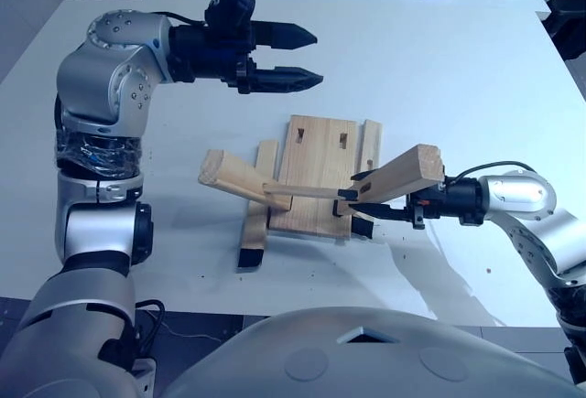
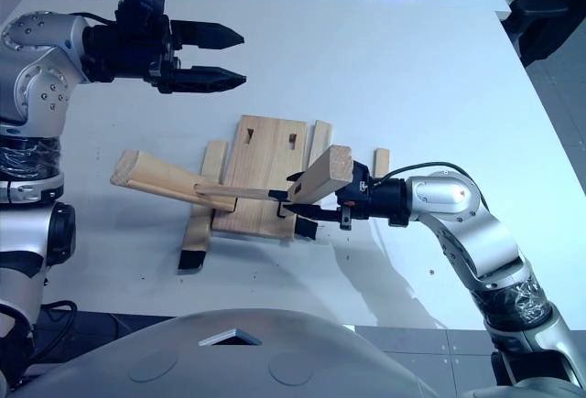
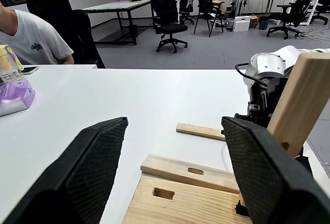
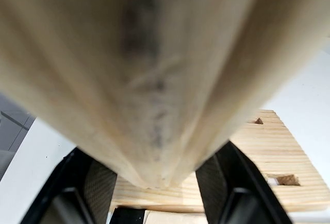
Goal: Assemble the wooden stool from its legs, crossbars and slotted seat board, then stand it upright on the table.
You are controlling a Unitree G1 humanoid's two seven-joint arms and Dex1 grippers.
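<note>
From where I stand, the white worktop (image 1: 439, 78) carries the whole job, and the seat board (image 1: 316, 155) lies flat near its middle, slots facing up. In the board's near slots stands a half-built side: a leg (image 1: 409, 171) on the robot's right and a second leg (image 1: 227, 171) on its left, joined by a thin crossbar (image 1: 307, 191). The right pincer (image 1: 359, 204) is clamped on the lower end of the right-hand leg and holds that leg tilted at the board's near edge. The left pincer (image 1: 318, 58) hovers with its fingers spread and nothing in them, beyond the board's far edge. A loose leg (image 1: 254, 233) with a dark foot lies just beside the board on the left, and a slim strip (image 1: 371, 142) lies along its right edge. I'd judge this the step of fitting the crossbar between the two legs. Next, the crossbar joint needs pressing home, and the free pincer could come down to steady the second leg.
</note>
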